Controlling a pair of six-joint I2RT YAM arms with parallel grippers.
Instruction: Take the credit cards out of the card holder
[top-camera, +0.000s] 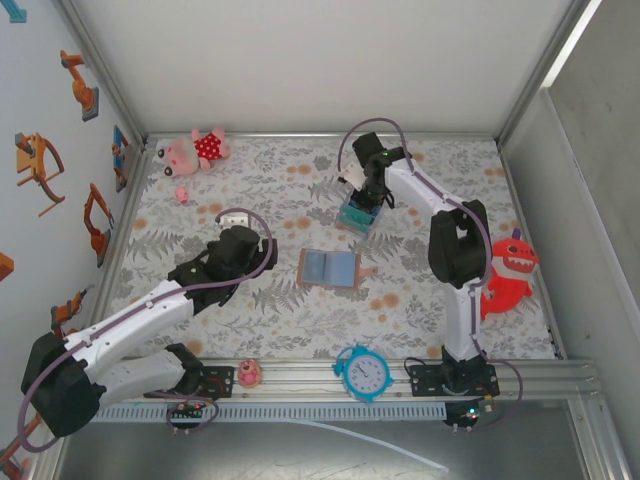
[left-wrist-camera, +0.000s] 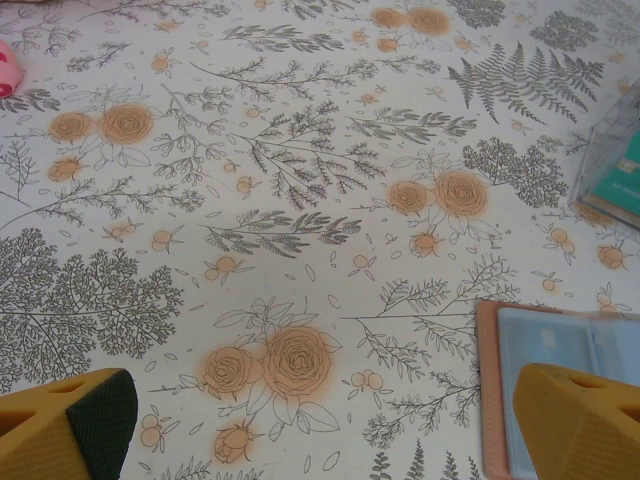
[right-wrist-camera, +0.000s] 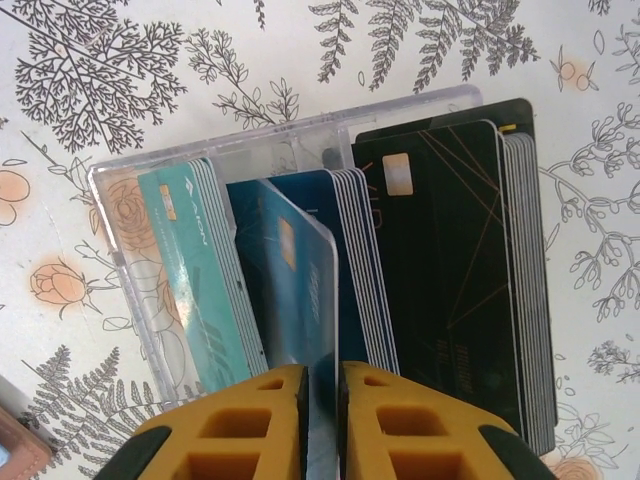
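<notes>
The card holder (top-camera: 330, 268) lies open mid-table, tan with blue-grey pockets; its left edge (left-wrist-camera: 488, 380) shows in the left wrist view. My left gripper (top-camera: 240, 250) (left-wrist-camera: 325, 440) hovers wide open just left of it, holding nothing. My right gripper (top-camera: 362, 200) (right-wrist-camera: 325, 390) points down into a clear plastic box (top-camera: 357, 215) (right-wrist-camera: 110, 200) of upright teal, blue and black cards. A blue credit card (right-wrist-camera: 300, 290) stands tilted between the fingers, its far end in the box. The jaws stand slightly apart around it.
A pink plush (top-camera: 198, 150) and a small pink piece (top-camera: 182, 193) lie at the far left. A red monster toy (top-camera: 505, 275) sits at the right edge. A blue alarm clock (top-camera: 362, 372) and a pink figure (top-camera: 248, 373) rest on the near rail.
</notes>
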